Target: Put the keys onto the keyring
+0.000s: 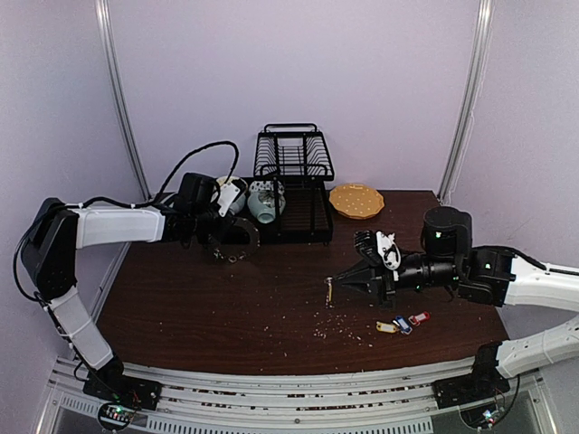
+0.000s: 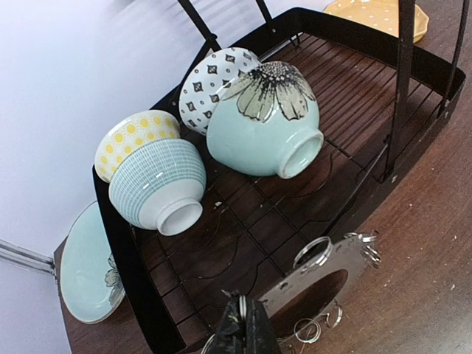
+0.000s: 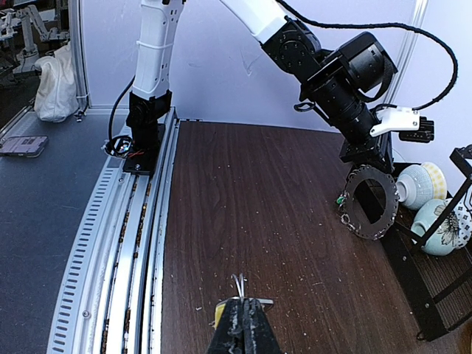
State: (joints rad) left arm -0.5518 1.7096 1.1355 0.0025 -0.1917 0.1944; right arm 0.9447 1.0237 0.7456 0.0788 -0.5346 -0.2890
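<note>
The left gripper [image 2: 247, 324] is clamped on the keyring's [image 2: 324, 269] rim, holding the disc upright off the table so its split rings [image 2: 313, 251] face the other arm. The right gripper [image 3: 240, 318] pinches the yellow-tagged key [image 1: 330, 291], its small ring poking out just beyond the closed jaws; the tag is mostly hidden beneath them. The remaining keys [image 1: 403, 323] lie on the table [image 1: 226, 307] beside the right arm.

White arms, blk joints, blk cables.
</note>
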